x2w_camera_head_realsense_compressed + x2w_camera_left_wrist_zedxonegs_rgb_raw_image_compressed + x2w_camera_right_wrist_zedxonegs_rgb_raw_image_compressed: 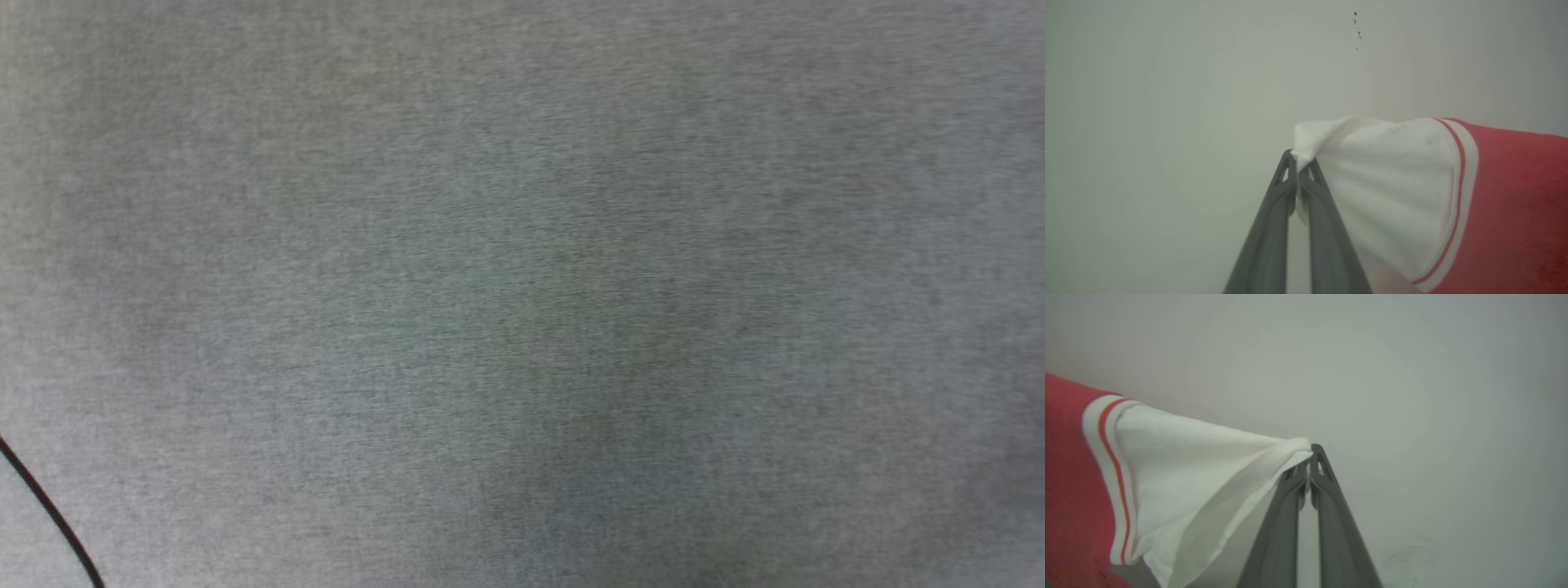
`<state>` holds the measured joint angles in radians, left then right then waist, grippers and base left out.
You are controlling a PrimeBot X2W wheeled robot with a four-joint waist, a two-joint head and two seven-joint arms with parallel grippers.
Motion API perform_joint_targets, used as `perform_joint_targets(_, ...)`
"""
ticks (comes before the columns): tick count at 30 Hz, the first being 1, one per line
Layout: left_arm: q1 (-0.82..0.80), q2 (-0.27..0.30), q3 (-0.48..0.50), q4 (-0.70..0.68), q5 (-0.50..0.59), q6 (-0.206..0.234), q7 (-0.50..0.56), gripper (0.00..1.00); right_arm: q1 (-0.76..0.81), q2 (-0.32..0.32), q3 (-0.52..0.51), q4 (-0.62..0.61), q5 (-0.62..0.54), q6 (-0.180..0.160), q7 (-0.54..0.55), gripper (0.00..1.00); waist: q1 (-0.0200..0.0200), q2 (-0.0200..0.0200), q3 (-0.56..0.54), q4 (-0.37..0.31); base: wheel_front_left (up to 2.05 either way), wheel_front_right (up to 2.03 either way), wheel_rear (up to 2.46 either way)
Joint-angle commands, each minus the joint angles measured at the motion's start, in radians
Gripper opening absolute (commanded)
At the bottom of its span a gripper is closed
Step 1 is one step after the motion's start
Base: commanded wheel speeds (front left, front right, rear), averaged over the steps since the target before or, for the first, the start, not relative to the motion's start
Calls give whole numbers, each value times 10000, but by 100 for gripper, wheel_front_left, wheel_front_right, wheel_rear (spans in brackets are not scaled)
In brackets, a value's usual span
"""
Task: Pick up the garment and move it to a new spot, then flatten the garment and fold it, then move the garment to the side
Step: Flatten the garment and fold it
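Garment (1396, 183) strung between both grippers, one white sleeve tip in each.
Left gripper (1298, 167) and right gripper (1309, 457) are each pinched tight on a sleeve; the red body spans inward, long axis arm to arm, neither arm nearer.

I can't tell what sort of place I'm in. Below me lies a plain grey woven cloth (522, 245) crossed at one corner by a thin black line (49, 510); a pale plain surface (1147, 122) carries dark specks (1357, 30).
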<state>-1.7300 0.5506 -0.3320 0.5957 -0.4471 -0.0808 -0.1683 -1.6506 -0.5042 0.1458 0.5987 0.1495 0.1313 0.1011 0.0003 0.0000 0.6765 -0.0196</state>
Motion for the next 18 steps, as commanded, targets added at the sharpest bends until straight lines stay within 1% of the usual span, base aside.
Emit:
perform_joint_targets(1,101,-271,-128,554,-79,-152,-338,0,15,169,-48,416,-80,-10,-262,0,-3,0,231,304,0,0,0)
perform_joint_targets(2,101,-271,-128,554,-79,-152,-338,0,15,169,-48,416,-80,-10,-262,0,-3,0,231,304,0,0,0)
perform_joint_targets(5,601,-526,-295,1179,-185,-274,-685,0,484,377,-64,1000,-92,-10,-597,0,-3,0,158,423,0,0,0)
perform_joint_targets(10,2106,-993,-575,1603,-357,-398,-928,0,1623,662,114,1760,161,-10,-1097,0,-3,0,-358,549,0,0,0)
perform_joint_targets(14,3762,-1223,-610,1332,-495,-443,-982,0,2868,754,597,1932,682,-10,-1317,0,-3,0,-1012,583,0,0,0)
perform_joint_targets(18,5794,-1310,-661,693,-500,-462,-987,0,4448,565,1441,1727,1582,-10,-1166,0,-3,0,-1750,583,0,0,0)
